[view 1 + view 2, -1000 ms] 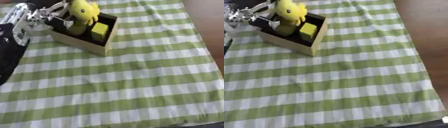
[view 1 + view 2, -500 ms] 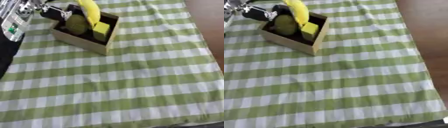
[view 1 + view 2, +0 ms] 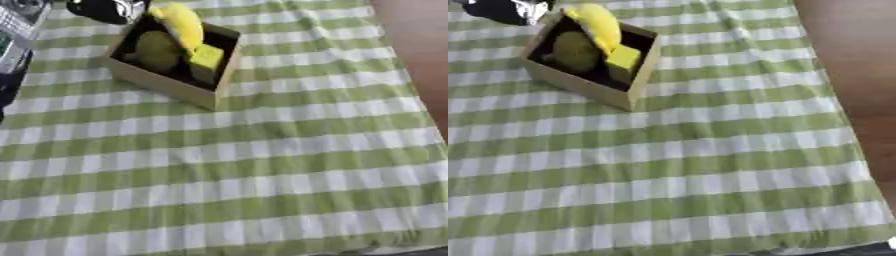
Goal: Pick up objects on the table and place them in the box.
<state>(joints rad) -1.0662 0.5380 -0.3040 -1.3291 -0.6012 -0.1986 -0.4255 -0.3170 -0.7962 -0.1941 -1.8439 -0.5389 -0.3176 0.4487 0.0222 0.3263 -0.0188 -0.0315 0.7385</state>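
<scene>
A tan cardboard box (image 3: 163, 85) stands at the upper left of the green-and-white checked cloth. Inside it a yellow banana-shaped thing (image 3: 182, 24) leans over the far rim, with a round dull-green thing (image 3: 157, 50) and a yellow-green block (image 3: 206, 58) beside it. My left hand (image 3: 107, 8), black with silver parts, shows at the top edge just behind the box's far corner, apart from the yellow thing. Its silver forearm (image 3: 16, 26) runs down the left edge. My right hand shows in no view.
The checked cloth (image 3: 245, 175) covers the table below and right of the box. Brown wooden floor (image 3: 859, 60) runs along the right side past the table's edge. The table's front edge lies at the bottom right.
The yellow thing, in the box beside my left hand a second ago, still rests there. The hand has drawn back toward the top left. The camera has shifted too.
</scene>
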